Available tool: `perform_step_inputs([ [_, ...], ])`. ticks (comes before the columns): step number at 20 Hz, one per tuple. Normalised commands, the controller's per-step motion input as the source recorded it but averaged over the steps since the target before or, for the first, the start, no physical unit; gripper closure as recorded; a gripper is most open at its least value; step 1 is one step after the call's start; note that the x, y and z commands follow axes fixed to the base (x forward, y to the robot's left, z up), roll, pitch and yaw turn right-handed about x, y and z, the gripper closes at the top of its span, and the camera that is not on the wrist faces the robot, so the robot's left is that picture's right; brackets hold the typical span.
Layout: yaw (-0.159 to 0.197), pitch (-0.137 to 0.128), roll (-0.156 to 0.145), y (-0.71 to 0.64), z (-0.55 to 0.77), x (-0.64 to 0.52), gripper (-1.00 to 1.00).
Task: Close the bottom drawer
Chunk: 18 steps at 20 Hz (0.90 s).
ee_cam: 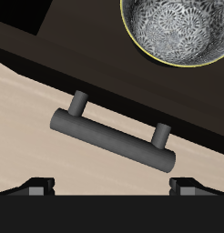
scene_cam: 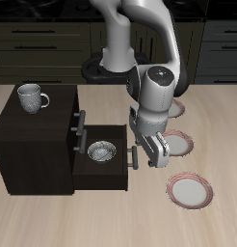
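The small dark cabinet (scene_cam: 34,145) stands on the table. Its bottom drawer (scene_cam: 99,176) is pulled out, with a patterned grey bowl (scene_cam: 101,150) inside. The drawer's grey bar handle (scene_cam: 131,157) faces my gripper (scene_cam: 147,154), which hangs just in front of it, fingers pointing down, open and empty. In the wrist view the handle (ee_cam: 114,138) shows against the light table below the drawer's dark front (ee_cam: 132,82), just beyond my gripper (ee_cam: 114,187), whose fingertips (ee_cam: 36,188) are spread wide. The bowl (ee_cam: 178,27) shows past the front. The upper drawer's handle (scene_cam: 80,123) sits above; that drawer is shut.
A patterned mug (scene_cam: 32,97) stands on the cabinet's top. Three plates lie on the table beside the arm: one near the front edge (scene_cam: 190,190), one behind the gripper (scene_cam: 178,144), one farther back (scene_cam: 174,111).
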Motion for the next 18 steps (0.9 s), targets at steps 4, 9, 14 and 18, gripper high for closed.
perform_step_inputs([
  [4,-0.058,0.032,-0.010,-0.07,-0.27,0.00,-1.00],
  [9,-0.056,0.029,-0.017,-0.16,-0.21,0.00,-1.00],
  [14,-0.066,0.007,-0.025,-0.33,0.00,0.05,-1.00],
  [18,-0.005,-0.038,-0.049,-0.41,0.10,0.01,-1.00],
])
